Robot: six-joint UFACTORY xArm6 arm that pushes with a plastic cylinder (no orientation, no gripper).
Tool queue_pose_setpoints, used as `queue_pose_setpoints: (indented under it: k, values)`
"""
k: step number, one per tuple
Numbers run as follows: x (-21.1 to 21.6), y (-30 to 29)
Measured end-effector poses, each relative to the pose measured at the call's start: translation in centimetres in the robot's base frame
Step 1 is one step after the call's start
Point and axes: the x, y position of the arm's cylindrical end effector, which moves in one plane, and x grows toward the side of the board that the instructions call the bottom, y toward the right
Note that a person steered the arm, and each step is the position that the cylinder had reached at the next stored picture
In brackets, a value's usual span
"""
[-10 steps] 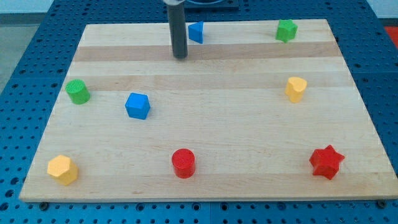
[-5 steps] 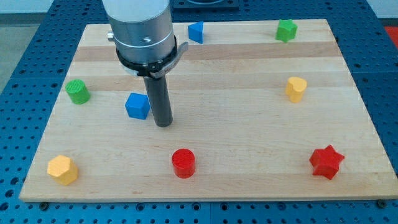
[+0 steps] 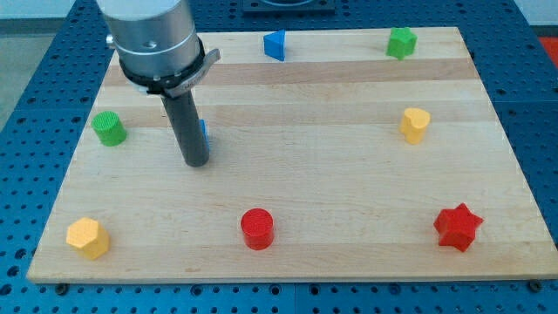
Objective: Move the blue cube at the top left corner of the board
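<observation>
The tabletop (image 3: 349, 174) is wide and mostly bare. The rod carries no hand to open or close; my tip (image 3: 196, 162) stands directly before the blue cube (image 3: 202, 131), nearly hiding it. Contact seems made; next, push toward the top-left corner.

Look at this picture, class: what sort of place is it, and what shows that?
Probably a robotics lab bench. A wooden board lies on a blue plate full of holes, small coloured blocks such as a red star are scattered on it, and my tip almost hides the blue cube.
</observation>
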Motion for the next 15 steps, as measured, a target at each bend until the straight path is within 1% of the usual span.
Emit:
queue_pose_setpoints:
  k: [3,9,10,12,14,15]
  values:
    - [-6.5,-0.2]
    - [-6.4,-3.0]
    - [-7.4,-3.0]
    - [-11.0,-3.2]
    - [-11.0,-7.1]
    - [-11.1,-7.5]
